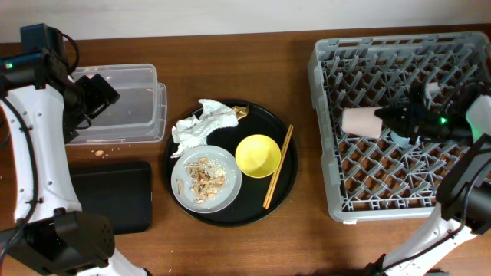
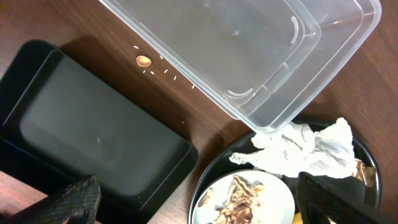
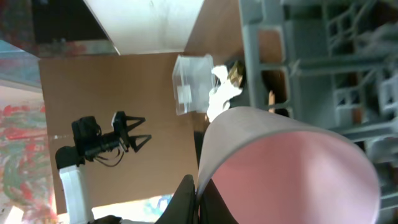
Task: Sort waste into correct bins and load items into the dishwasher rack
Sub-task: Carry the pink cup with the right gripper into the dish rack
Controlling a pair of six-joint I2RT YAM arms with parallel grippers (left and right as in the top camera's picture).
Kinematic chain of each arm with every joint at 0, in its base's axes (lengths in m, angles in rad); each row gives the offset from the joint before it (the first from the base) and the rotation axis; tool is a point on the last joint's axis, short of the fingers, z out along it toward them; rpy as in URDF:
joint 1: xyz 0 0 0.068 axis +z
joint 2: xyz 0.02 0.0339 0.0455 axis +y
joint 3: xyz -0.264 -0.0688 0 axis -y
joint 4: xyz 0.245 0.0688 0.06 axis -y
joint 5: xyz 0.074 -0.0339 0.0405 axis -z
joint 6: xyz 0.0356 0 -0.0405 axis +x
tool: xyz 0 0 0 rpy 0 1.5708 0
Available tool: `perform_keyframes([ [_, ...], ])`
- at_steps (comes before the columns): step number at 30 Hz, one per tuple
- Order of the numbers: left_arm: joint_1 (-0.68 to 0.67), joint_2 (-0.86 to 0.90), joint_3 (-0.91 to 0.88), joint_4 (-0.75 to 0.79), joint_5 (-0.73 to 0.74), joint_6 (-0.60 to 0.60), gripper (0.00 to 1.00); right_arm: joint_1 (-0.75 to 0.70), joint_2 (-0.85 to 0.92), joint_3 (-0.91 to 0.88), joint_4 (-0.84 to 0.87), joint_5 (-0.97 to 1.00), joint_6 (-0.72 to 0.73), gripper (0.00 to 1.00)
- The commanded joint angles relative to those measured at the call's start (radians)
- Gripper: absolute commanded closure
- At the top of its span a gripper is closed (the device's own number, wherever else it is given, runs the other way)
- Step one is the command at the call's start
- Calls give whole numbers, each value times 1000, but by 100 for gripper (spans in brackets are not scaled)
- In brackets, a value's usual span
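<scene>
Largest, at the right of the overhead frame: dishwasher rack [image 1: 326, 165]. The pink cup [image 1: 360, 122] is held on its side above the upper-left pegs, with the right jaws clamped on its rim.

Next, at centre: round black tray [image 1: 285, 192]. Carries the pale-grey plate [image 1: 229, 193] strewn with food scraps [image 1: 201, 178], the yellow bowl [image 1: 258, 156] touching the plate, and the chopsticks [image 1: 278, 167] slanted along the right rim. Also carries the crumpled tissue [image 1: 203, 125] at the top and, just beside it, the gold-brown wrapper [image 1: 242, 113].

At upper left: clear tub [image 1: 157, 107], with the left jaws spread wide apart above its left part. Below it: shallow black tray [image 1: 115, 195]. Between those two, on the table [image 1: 230, 54], a few loose crumbs [image 1: 100, 152].

Bare wood between round tray and rack. Tub's right wall close to the round tray's rim.
</scene>
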Motion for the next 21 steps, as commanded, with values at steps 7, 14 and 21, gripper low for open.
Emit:
perform_keyframes([
  [7,5,-29,18,-1,-8,-9,1,63,-12,-16,73,-143,-32,96],
  [14,5,-29,18,-1,-8,-9,1,72,-12,-24,77,-28,-26,96],
  [21,5,-29,18,-1,-8,-9,1,43,-11,-44,94,-30,-26,96],
])
